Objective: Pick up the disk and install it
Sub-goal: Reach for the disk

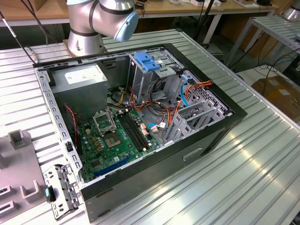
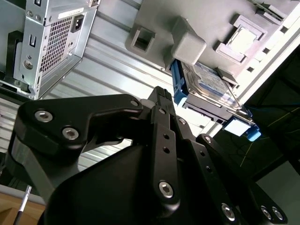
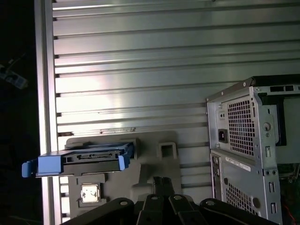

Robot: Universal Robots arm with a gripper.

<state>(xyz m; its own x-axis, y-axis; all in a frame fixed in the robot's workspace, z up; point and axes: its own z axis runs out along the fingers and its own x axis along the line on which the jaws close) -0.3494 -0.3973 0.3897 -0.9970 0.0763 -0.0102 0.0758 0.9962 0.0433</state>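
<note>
End effector: the black metal-link end effector [image 3: 162, 180] is clenched on nothing, with its tips pressed together in the first wrist view. In the second wrist view the same end effector [image 2: 161, 93] hangs in the air, touching nothing.
Disk: the disk [image 2: 211, 86] is a flat silver-grey metal rectangle with a white-and-blue label and a light blue plastic carrier rail. It's parked on the fixture plate, tucked against grey blocks.
Disk vs end effector: it's out past the tips and off to one side, with a clear gap and no contact. In the first wrist view the disk [image 3: 91, 157] shows its dark connector edge and looks like it's standing on edge, though I can't tell for sure.
Fixture plate: a flat grey plastic fixture plate [image 3: 145, 173] with raised blocks and pockets, lying on the bench right ahead of the tips. It sits at the exterior view's left [image 1: 21, 164].
Square part: a small silvery square part [image 3: 90, 193] sits in a pocket just beside the disk.
Bench: a ribbed aluminium bench [image 1: 262, 164] carries everything.
Computer case: a black and grey open tower computer case [image 1: 187, 145] lies on its side near the plate, towards the exterior view's right. Inside are a green motherboard [image 1: 112, 136], a grey power supply [image 1: 82, 77] and a blue plastic latch [image 1: 146, 61] on top of the metal bay.
Arm: the silver arm [image 1: 103, 18] with a blue cap stands behind the case.
</note>
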